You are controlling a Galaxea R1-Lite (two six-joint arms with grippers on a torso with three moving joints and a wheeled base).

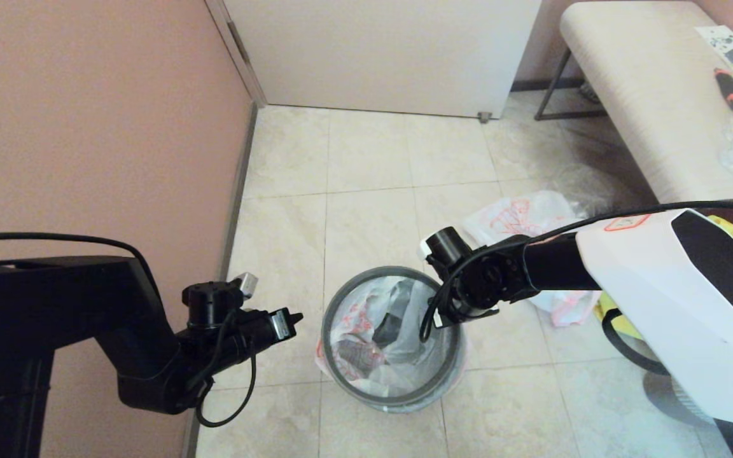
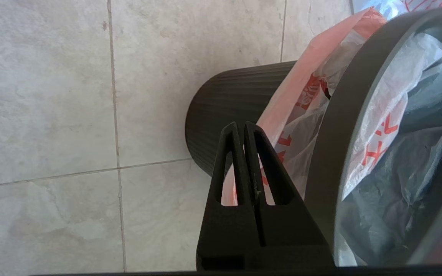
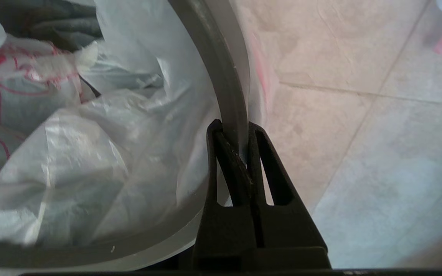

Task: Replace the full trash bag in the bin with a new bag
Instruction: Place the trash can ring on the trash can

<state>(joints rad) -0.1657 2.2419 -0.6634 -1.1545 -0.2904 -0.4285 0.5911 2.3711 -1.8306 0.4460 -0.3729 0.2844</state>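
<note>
The full trash bag [image 1: 376,331] sits inside the bin [image 1: 394,388] on the tiled floor [image 1: 366,165], its white film and red-orange print folded out over the wall and pinned under the grey hoop [image 1: 335,356] that forms the rim. Dark lumps show through the plastic at the centre, though what they are is hard to tell. The right gripper [image 3: 233,130] is at the rim on the side nearest the robot's right – its fingers are clamped together on the hoop, with a sliver of bag film caught between them. The left gripper [image 2: 241,128] hangs just beside the bin's ribbed black wall on the opposite side, pressed together on nothing and touching neither bag nor hoop.

Beyond the bin lies the new bag [image 1: 519,216], limp on the tiles behind the right arm (partly hidden by it), with a yellow tote [image 1: 621,315] near the robot's base and a bench [image 1: 646,95] further off.

By my reading, the step in hand is freeing the hoop so the liner can come out. The risks follow from that grip – if the hoop lifts with film still pinched, the thin plastic may tear or drag the light bin over, since nothing steadies it. A one-sided pull could also cock the loose hoop and jam it against the wall
</note>
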